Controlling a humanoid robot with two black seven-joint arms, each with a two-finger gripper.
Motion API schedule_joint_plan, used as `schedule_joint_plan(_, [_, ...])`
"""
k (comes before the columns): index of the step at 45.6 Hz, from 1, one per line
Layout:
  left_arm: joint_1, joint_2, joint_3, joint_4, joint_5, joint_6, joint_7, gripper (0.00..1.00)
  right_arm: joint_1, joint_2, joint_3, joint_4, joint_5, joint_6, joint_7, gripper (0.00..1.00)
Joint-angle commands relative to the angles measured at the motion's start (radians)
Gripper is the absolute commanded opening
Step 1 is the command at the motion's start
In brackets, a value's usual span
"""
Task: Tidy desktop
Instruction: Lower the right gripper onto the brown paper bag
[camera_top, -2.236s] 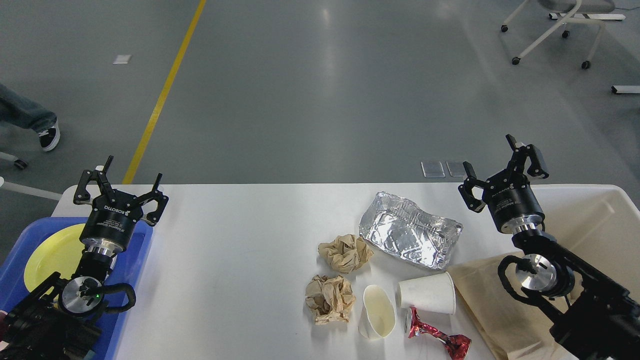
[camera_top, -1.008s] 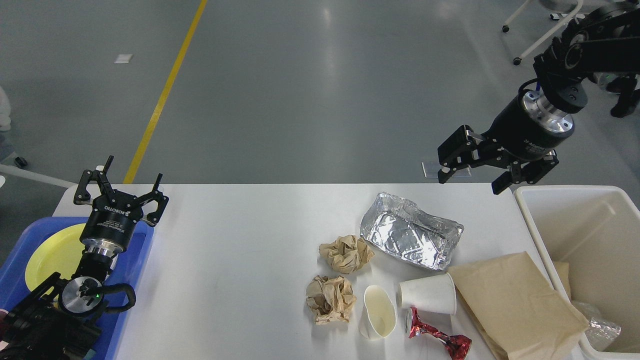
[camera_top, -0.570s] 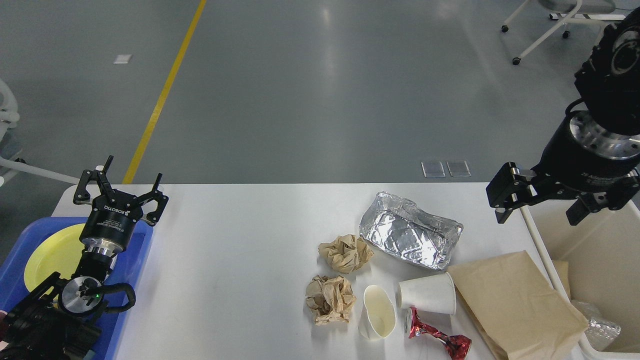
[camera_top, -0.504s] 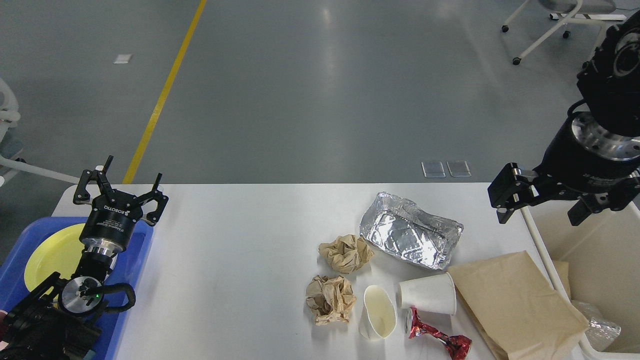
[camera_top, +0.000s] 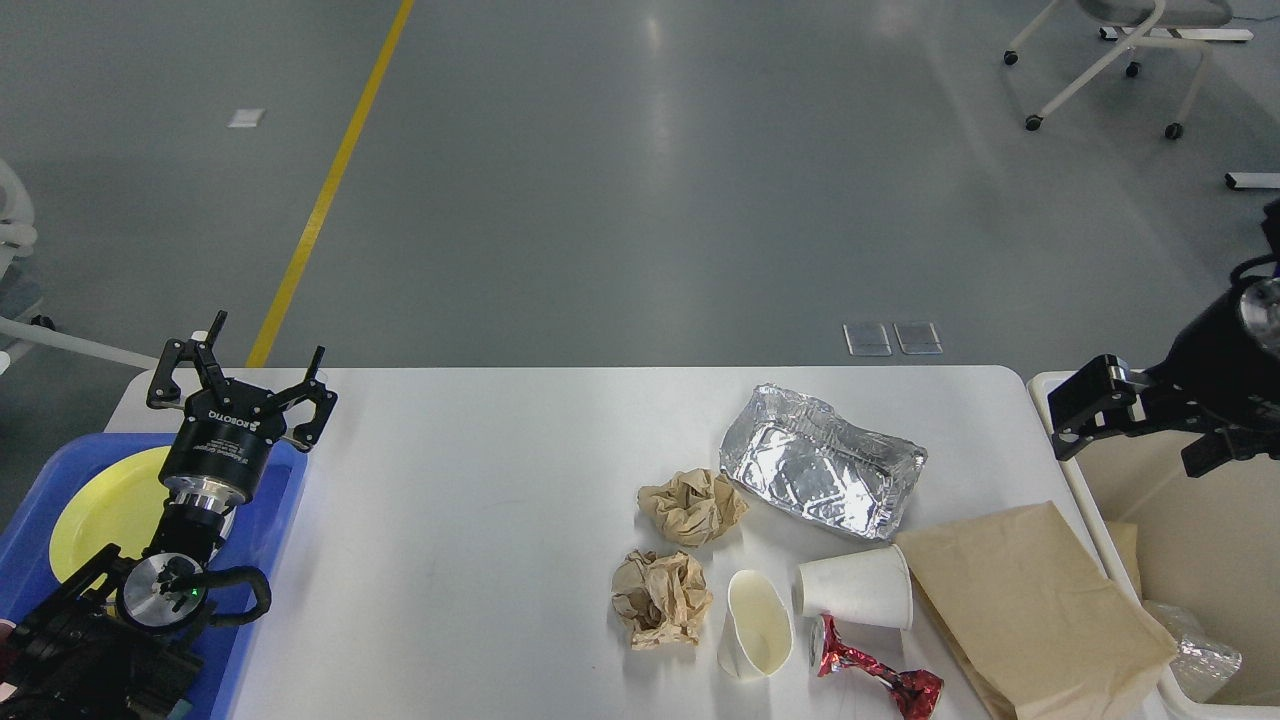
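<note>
litter remains on the desktop (camera_top: 480, 470), all of it lying to the left of the right gripper (camera_top: 1140, 425) and well to the right of the left gripper (camera_top: 240, 375). the right gripper hangs over the near wall of the beige bin (camera_top: 1085, 500), jaws apart and empty, a position suited to dropping waste into the bin rather than picking. the nearest items to it are the foil tray (camera_top: 820, 470) and the flat paper bag (camera_top: 1030, 610), whose far corner overhangs the bin side of the desktop. beyond these lie two paper cups (camera_top: 855, 590) on their sides, a red wrapper (camera_top: 875, 675) and two crumpled paper balls (camera_top: 690, 505). the left gripper points level, away from the camera, with jaws apart, holding nothing, above the blue tray (camera_top: 285, 520) that carries a yellow plate (camera_top: 100, 510). judgement: clearing is partly done; the flat paper bag is the likely next pick.
</note>
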Motion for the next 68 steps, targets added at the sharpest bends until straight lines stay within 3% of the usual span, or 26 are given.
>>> schedule_joint_plan(1, [0.0,0.0,0.0,0.0,0.0,0.0,-0.001,0.96,-0.137,-0.045,0.005,-0.001,-0.141,-0.099,0.025,1.0])
schedule_joint_plan(8, [0.0,0.0,0.0,0.0,0.0,0.0,-0.001,0.96,-0.307,-0.138,0.073,-0.033,-0.278,-0.242,0.054,1.0])
schedule_joint_plan(18, [0.0,0.0,0.0,0.0,0.0,0.0,-0.001,0.96,-0.588,-0.106,0.131,-0.223,-0.312,-0.41,0.055,1.0])
schedule_joint_plan(25, [0.0,0.0,0.0,0.0,0.001,0.0,-0.001,0.96,-0.72,-0.103,0.188,-0.337,-0.318,-0.43,0.078,1.0])
schedule_joint_plan(38, [0.0,0.0,0.0,0.0,0.0,0.0,-0.001,0.96,-1.065,-0.023,0.347,-0.647,-0.307,-0.434,0.196,1.0])
schedule_joint_plan(47, [0.0,0.0,0.0,0.0,0.0,0.0,-0.001,0.96,-1.109,-0.006,0.399,-0.673,-0.273,-0.458,0.183,1.0])
schedule_joint_plan(52, [0.0,0.0,0.0,0.0,0.0,0.0,-0.001,0.96,-1.129,0.001,0.399,-0.67,-0.24,-0.53,0.183,1.0])
schedule_joint_plan(54, [0.0,0.0,0.0,0.0,0.001,0.0,-0.001,0.96,-1.129,0.006,0.399,-0.667,-0.246,-0.559,0.183,0.94])
schedule_joint_plan(57, [0.0,0.0,0.0,0.0,0.002,0.0,-0.001,0.96,-1.129,0.003,0.398,-0.665,-0.25,-0.575,0.181,0.78])
schedule_joint_plan(59, [0.0,0.0,0.0,0.0,0.002,0.0,-0.001,0.96,-1.129,-0.002,0.398,-0.665,-0.25,-0.573,0.181,0.61])
schedule_joint_plan(63, [0.0,0.0,0.0,0.0,0.002,0.0,-0.001,0.96,-1.129,-0.01,0.396,-0.662,-0.25,-0.569,0.18,0.15])
schedule_joint_plan(65, [0.0,0.0,0.0,0.0,0.0,0.0,-0.001,0.96,-1.129,-0.016,0.395,-0.661,-0.25,-0.559,0.18,0.01])
schedule_joint_plan(68, [0.0,0.0,0.0,0.0,0.0,0.0,-0.001,0.96,-1.129,-0.016,0.393,-0.655,-0.252,-0.547,0.178,0.0])
